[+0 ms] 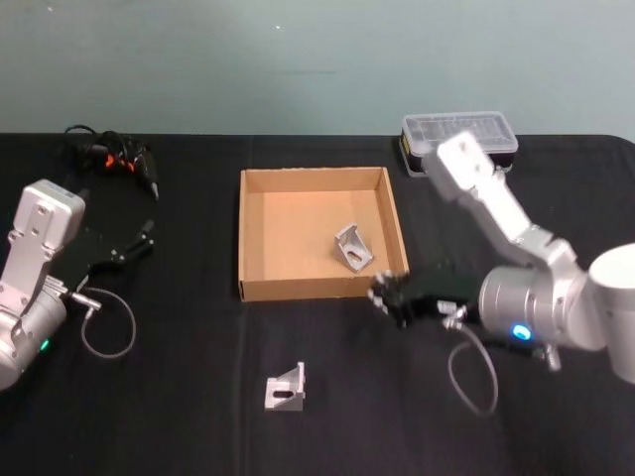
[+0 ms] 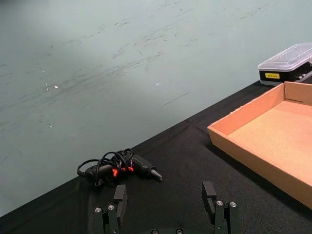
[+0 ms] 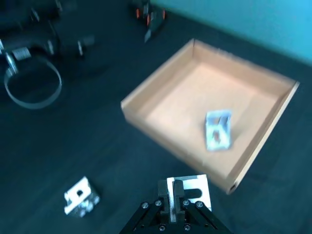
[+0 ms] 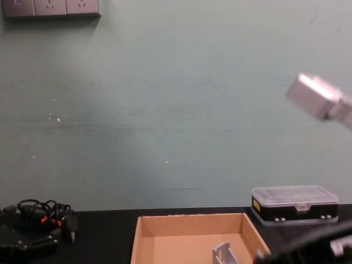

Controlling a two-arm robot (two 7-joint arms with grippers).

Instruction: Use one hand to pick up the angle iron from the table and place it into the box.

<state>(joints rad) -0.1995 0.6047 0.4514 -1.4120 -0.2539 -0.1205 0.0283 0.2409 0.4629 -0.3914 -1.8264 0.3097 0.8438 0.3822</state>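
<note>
Table [image 1: 179, 416]: matte black; carries box, case, glue gun and one loose bracket.
Right arm [image 1: 496, 208]: in from the right, elbow raised, wrist low just off the box's front-right corner.
Left arm [image 1: 40, 258]: parked at the left edge, well apart from the box; no part in the job, by the look of it.
Box [image 1: 298, 289]: shallow brown cardboard tray, mid-table, open top, low walls.
Plastic case [image 1: 459, 134]: clear lid, black base, just behind the box's far-right corner; not involved.
Glue gun with coiled cord: black and orange, far left near the back edge.
Right gripper [image 1: 389, 297]: pinched closed on the held angle iron, plate edge clamped between the fingers; just outside the box's front wall.
Left gripper [image 2: 165, 207]: fingers spread wide, nothing between them.
Held angle iron [image 3: 192, 187]: silver, slotted, near the front-right corner, not yet over the box floor.
Boxed angle iron [image 1: 353, 248]: inside the box, right of centre, toward the front wall.
Loose angle iron [image 1: 286, 387]: on the table in front of the box, well apart from both grippers.
Progress: pick looks done for the held piece, judging by the grip; one piece in the box. Left: carry over the wall, release. Loose one untouched, probably next.
</note>
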